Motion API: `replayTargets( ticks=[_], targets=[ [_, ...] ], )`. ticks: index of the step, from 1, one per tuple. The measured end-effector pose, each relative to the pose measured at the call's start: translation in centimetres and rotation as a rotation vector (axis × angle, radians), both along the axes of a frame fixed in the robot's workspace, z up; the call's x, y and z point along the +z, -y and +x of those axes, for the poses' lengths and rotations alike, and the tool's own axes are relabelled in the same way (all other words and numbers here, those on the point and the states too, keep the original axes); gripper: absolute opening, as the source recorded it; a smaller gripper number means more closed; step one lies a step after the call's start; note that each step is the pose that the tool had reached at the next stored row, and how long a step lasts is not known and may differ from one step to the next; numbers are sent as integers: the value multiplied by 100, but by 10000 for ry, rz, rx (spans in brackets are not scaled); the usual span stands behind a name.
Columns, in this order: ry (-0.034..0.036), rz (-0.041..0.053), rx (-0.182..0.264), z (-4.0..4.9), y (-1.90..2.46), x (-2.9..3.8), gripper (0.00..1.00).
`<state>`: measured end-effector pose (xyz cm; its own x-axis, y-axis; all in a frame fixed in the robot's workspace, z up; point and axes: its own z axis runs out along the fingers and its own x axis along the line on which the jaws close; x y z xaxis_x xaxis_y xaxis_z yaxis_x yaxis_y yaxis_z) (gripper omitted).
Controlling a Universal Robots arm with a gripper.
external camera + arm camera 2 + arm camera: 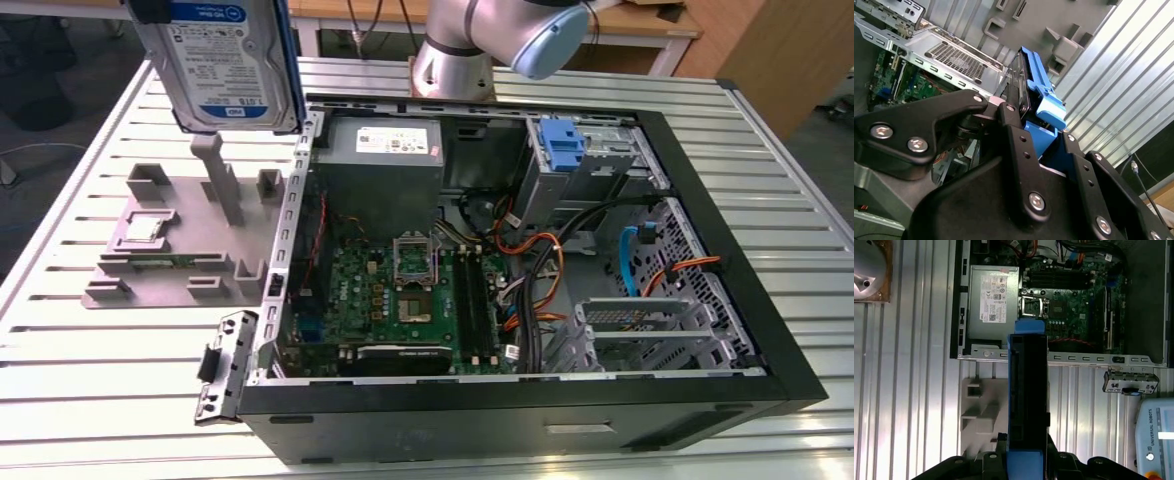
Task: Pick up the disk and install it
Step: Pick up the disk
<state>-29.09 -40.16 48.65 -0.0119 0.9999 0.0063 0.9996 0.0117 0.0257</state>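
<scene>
So the black two-finger tool (1037,122) is clamped tight on the disk (220,60), a flat silver hard drive with a white-and-blue label in a blue plastic carrier frame. In the second wrist view there's a black finger (1006,117) on each broad side of it, and the blue carrier pokes out past the fingertips.

The drive hangs upright in the air at the exterior view's top left, label facing that camera. It's over the grey plastic holder block (174,240), which sits on the silver slatted metal table (107,400) just outside the wall of the open black desktop computer case (534,420). In the exterior view the drive's bottom edge lines up right above the holder's tall grey post (214,175). Can't tell from there whether they touch. The first wrist view looks down along the drive's thin edge, with the holder underneath.

The case lies on its side with the inside exposed: a green motherboard (400,290), a grey power supply box (380,150) in the corner near the silver-grey robot arm (481,40), and a tangle of orange and black cables (534,270). A bare blue plastic bracket (567,150) sits in the drive cage beside the power supply. The disk isn't in the case yet.

A pale blue-grey handheld control unit (1154,435) also lies on the table.
</scene>
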Motion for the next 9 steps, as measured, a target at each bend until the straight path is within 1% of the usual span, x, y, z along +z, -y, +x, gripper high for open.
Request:
replayTargets(
  ticks=[4,7,9],
  targets=[
    [0,0,0,14,45,0,37],
    [0,0,0,45,56,0,37],
    [0,0,0,90,57,0,37]
  ],
)
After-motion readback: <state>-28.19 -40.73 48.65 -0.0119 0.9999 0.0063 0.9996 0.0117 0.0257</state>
